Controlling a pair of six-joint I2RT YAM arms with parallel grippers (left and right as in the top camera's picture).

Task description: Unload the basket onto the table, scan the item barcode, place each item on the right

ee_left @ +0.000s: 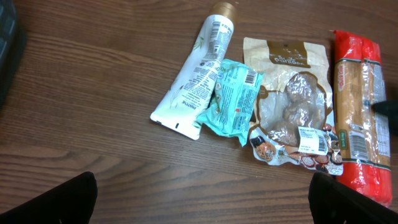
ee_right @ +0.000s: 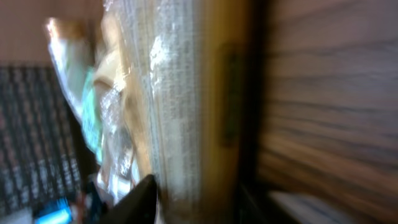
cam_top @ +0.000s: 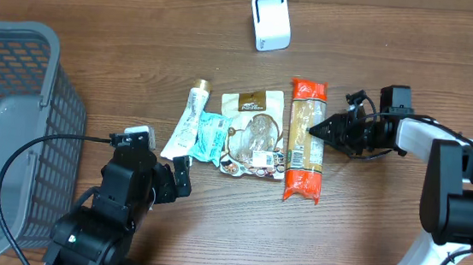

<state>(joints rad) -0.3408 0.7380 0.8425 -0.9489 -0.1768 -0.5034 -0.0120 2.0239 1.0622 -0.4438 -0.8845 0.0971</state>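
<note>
Pointing at pasta pack (cam_top: pixel 305 143), right pincer (cam_top: pixel 316 131), closure cannot be told, snack pouch (cam_top: pixel 252 136) beyond, left pincer (cam_top: pixel 161 158) spread

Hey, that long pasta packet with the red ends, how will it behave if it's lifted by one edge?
The long pasta packet with red ends probably stays stiff: straight strands seem to fill it. Its glossy clear film looks slippery, so it may slide in a pinch. Taken mid-length, where the right gripper sits, it should hang fairly level.
</note>
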